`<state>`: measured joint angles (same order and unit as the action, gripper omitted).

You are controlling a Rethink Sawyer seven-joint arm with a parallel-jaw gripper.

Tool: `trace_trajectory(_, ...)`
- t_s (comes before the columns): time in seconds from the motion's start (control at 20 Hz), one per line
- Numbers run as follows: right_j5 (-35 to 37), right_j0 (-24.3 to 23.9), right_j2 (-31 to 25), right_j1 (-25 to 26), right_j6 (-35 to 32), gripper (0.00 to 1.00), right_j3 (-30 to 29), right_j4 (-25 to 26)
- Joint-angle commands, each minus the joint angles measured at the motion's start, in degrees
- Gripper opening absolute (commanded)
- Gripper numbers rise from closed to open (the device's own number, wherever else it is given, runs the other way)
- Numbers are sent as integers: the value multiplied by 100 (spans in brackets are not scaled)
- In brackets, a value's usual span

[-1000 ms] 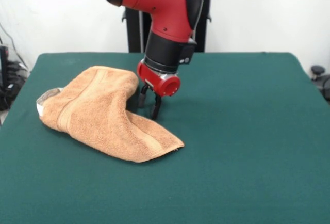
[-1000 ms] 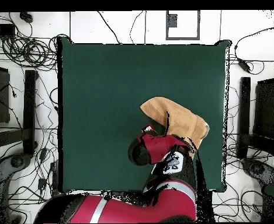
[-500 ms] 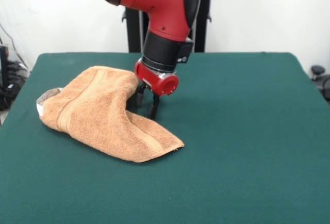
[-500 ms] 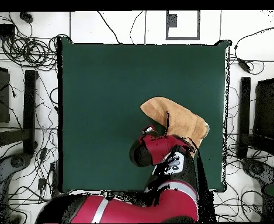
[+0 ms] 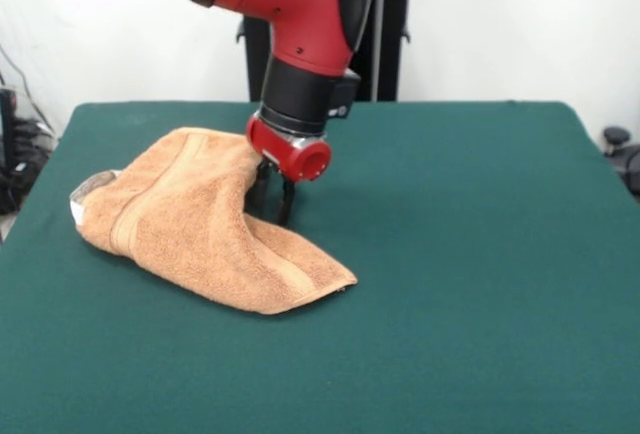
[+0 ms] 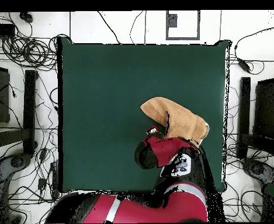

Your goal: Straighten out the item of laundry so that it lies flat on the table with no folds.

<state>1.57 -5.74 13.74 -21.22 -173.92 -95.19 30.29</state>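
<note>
Gripper at the towel's folded edge

We found the gripper (image 5: 272,197) low against the bunched side of the item of laundry (image 5: 195,221), which lay doubled over near one side of the table (image 5: 480,254). Its fingers stood well apart, holding nothing we could see; we judged it placed there to pinch that fold.

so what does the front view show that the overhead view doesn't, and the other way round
Only the front view shows the hand's two dark fingers, open and low by the towel. Only the overhead view shows the whole table outline, the cables on the floor around it, and the arm covering part of the towel. Both show the orange-tan towel lying crumpled on the green table with the red arm over it.
</note>
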Motion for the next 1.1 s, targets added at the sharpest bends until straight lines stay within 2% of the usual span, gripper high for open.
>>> trace_trajectory(0.05,327,-554,61,478,666,100,-350,636)
trace_trajectory(0.25,376,-730,-45,342,726,100,-433,821)
trace_trajectory(0.65,882,-1209,-392,-274,1110,100,-749,1194)
trace_trajectory(1.1,840,-1426,-615,-207,904,100,-598,1513)
